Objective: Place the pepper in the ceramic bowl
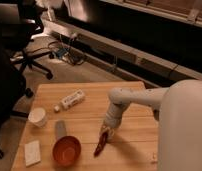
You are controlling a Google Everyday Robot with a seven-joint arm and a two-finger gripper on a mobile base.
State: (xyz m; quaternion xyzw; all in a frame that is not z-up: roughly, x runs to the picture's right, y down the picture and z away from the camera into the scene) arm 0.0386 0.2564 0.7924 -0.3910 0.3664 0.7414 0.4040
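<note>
The pepper (99, 145) is a small dark-red chili hanging tip-down just above the wooden table (84, 107). My gripper (106, 132) holds its upper end at the end of the white arm (125, 100). The ceramic bowl (66, 150) is reddish-orange and round. It sits near the table's front edge, a short way left of the pepper. The pepper is outside the bowl, off its right rim.
A white cup (38, 117) stands at the left. A white tube (69, 100) lies behind the bowl. A grey flat piece (60, 129) lies just behind the bowl and a white block (32, 152) lies left of the bowl. An office chair (24, 45) stands beyond the table.
</note>
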